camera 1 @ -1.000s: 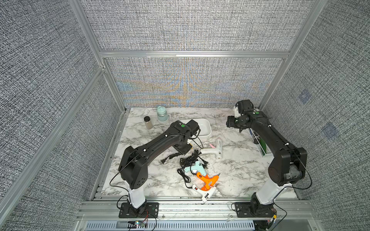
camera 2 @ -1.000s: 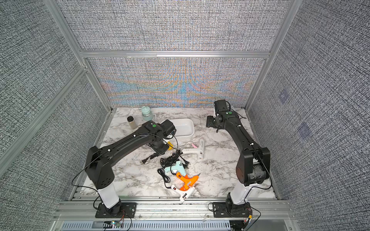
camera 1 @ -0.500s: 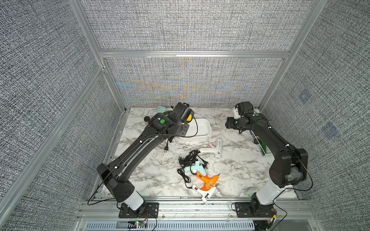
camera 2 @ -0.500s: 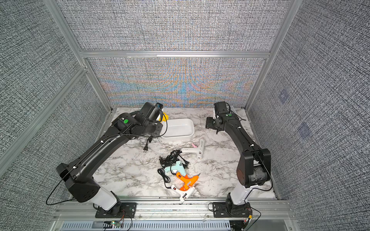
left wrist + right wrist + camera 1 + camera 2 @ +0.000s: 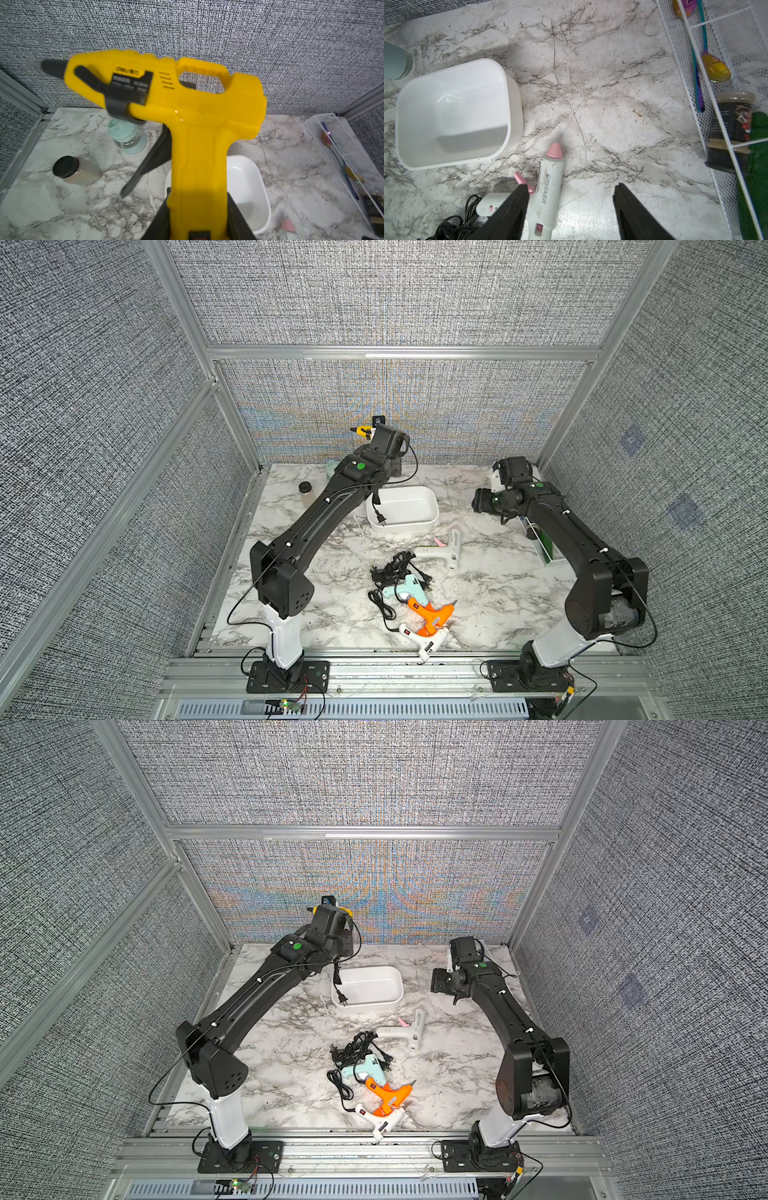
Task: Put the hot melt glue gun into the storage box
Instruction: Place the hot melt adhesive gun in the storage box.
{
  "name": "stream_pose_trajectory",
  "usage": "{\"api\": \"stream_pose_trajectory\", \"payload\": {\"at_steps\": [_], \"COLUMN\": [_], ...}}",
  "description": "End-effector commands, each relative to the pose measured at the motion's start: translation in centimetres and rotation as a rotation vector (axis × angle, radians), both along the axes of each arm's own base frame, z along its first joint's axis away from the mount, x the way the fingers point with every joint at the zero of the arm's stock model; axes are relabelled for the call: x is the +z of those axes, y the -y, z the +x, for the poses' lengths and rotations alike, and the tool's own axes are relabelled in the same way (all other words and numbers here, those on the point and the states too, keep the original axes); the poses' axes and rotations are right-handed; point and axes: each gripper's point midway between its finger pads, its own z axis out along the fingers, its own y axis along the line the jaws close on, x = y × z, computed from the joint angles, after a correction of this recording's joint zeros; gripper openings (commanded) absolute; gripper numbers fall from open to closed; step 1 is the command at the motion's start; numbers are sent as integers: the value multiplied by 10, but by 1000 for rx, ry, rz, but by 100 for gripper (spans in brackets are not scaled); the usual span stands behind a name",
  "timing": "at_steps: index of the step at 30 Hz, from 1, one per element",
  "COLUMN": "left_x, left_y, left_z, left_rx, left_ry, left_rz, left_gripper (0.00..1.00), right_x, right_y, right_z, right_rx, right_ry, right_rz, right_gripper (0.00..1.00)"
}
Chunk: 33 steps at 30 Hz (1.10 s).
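Yellow glue gun (image 5: 195, 116), pinched at the handle by my left gripper (image 5: 197, 209), hangs high by the white storage box (image 5: 434, 512) at the back edge of the counter (image 5: 332, 572); my right gripper (image 5: 571, 199) gapes empty. I'd lower it flat, cord (image 5: 381, 519) first.

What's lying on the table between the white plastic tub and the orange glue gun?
Both top views show three things there: a white glue gun with pink trim, a tangle of black power cords and a mint-green glue gun.
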Motion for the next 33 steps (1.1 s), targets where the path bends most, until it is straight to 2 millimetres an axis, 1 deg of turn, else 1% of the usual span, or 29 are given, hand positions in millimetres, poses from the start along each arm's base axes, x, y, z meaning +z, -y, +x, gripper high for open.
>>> {"api": "stream_pose_trajectory", "payload": {"at_steps": [1,2,5,8,10,14,18,20,24,27,29,32,33], "left_x": [-8,-20,-43,-71,-87,-123,-158,-175,-198,-209,-221,-237,-239], "left_y": [11,13,20,25,24,23,30,36,54,72,83,90,91], "left_z": [24,29,40,42,38,20,5,1,4,7,7,5,4], "left_rx": [58,66,83,92,106,118,118,113,79,37,9,-12,-18], "left_ry": [41,32,14,-40,-83,-166,-245,-280,-331,-361,-383,-418,-427], "left_rz": [-56,-46,-35,-35,-32,-35,-18,-15,-15,-5,7,18,17], "left_gripper": [8,8,7,6,6,4,4,3,3,3,3,3,3], "right_x": [5,6,7,9,8,0,-7,-9,-10,-10,-10,-10,-10], "right_y": [3,3,7,11,12,16,16,16,16,16,17,18,18], "right_z": [0,-1,-2,-4,-5,-9,-11,-12,-13,-13,-12,-12,-11], "right_rx": [1,2,1,-3,-3,-9,-9,-9,-9,-10,-11,-12,-12], "right_ry": [20,20,20,21,19,8,-3,-7,-7,-7,-10,-8,-8], "right_rz": [4,3,0,-3,-6,-5,1,3,4,4,4,5,7], "right_gripper": [70,70,70,70,70,70,70,70,70,70,70,70,70]}}
